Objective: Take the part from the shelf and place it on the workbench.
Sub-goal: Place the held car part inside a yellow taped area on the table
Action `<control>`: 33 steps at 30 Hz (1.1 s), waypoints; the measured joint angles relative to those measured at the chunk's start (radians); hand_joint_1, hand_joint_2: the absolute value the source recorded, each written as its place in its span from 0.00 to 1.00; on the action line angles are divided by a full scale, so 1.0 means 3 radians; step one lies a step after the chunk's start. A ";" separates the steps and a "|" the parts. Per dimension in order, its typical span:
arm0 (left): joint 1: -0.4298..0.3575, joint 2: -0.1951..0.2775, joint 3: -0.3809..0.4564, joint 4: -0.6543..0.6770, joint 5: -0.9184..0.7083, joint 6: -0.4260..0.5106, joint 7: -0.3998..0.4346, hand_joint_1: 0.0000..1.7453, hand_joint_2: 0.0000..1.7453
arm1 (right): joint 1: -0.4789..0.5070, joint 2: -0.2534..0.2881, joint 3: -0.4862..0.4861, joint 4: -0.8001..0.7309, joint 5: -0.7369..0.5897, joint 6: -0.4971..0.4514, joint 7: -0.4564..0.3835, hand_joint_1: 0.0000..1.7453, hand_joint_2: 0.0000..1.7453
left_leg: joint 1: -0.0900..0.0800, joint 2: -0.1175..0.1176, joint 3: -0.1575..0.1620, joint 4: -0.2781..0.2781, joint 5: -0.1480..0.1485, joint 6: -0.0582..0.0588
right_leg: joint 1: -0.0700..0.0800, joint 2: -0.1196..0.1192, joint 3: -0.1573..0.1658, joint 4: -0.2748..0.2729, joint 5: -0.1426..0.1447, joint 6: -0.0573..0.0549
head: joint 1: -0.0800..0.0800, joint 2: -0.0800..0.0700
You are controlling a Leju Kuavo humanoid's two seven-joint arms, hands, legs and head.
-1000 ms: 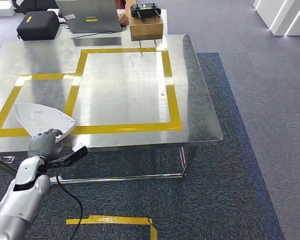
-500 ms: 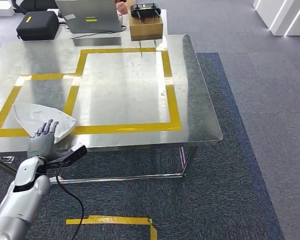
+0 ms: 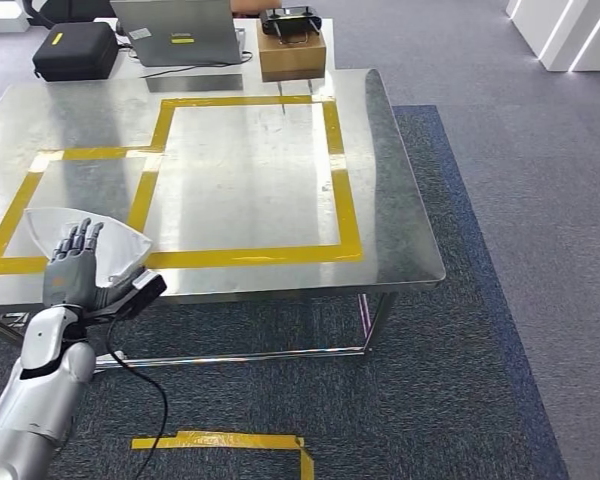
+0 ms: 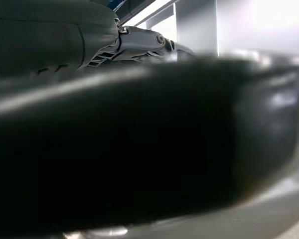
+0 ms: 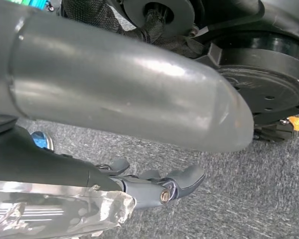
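Left hand [image 4: 114, 144] — dark, blurred, close up.

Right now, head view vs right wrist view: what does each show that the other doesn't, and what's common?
Head view alone: the white part lying on the workbench at its near left edge, across the yellow tape; the left hand in front of it with fingers spread, holding nothing; a laptop, a black case and a cardboard box at the far end.
Right wrist view alone: the right hand, its thick grey thumb and dark fingers apart, empty.
Both: the grey carpet.
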 joint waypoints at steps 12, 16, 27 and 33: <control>-0.0123 0.0098 0.0080 -0.0214 0.0242 0.0080 -0.0064 0.00 0.00 | -0.0091 0.0000 -0.0015 0.0082 0.0148 -0.0046 -0.0204 0.00 0.00 | 0.0000 0.0000 0.0000 0.0000 0.0000 0.0000 | 0.0000 0.0001 0.0000 0.0000 0.0000 0.0000 | 0.0000 0.0000; -0.0188 0.0162 0.0143 -0.0347 0.0317 0.0075 -0.0078 0.00 0.00 | -0.0163 0.0000 -0.0036 0.0155 0.0210 -0.0089 -0.0308 0.00 0.00 | 0.0001 0.0000 0.0000 0.0000 0.0000 0.0000 | 0.0001 0.0001 0.0000 0.0000 0.0000 0.0000 | 0.0001 0.0000; -0.0178 0.0285 0.0322 -0.0553 0.0373 0.0017 0.0041 0.00 0.00 | -0.0288 0.0000 -0.0123 0.0277 0.0384 -0.0262 -0.0381 0.00 0.00 | 0.0000 0.0000 -0.0001 0.0000 0.0000 0.0000 | 0.0000 0.0002 0.0000 0.0000 0.0000 0.0000 | 0.0000 0.0000; -0.0149 0.0296 0.0359 -0.0572 0.0378 0.0001 0.0046 0.00 0.00 | -0.0316 0.0000 -0.0151 0.0298 0.0421 -0.0283 -0.0388 0.00 0.00 | 0.0000 0.0001 -0.0001 0.0000 0.0000 -0.0001 | 0.0000 0.0002 0.0000 0.0000 0.0000 0.0000 | 0.0001 0.0000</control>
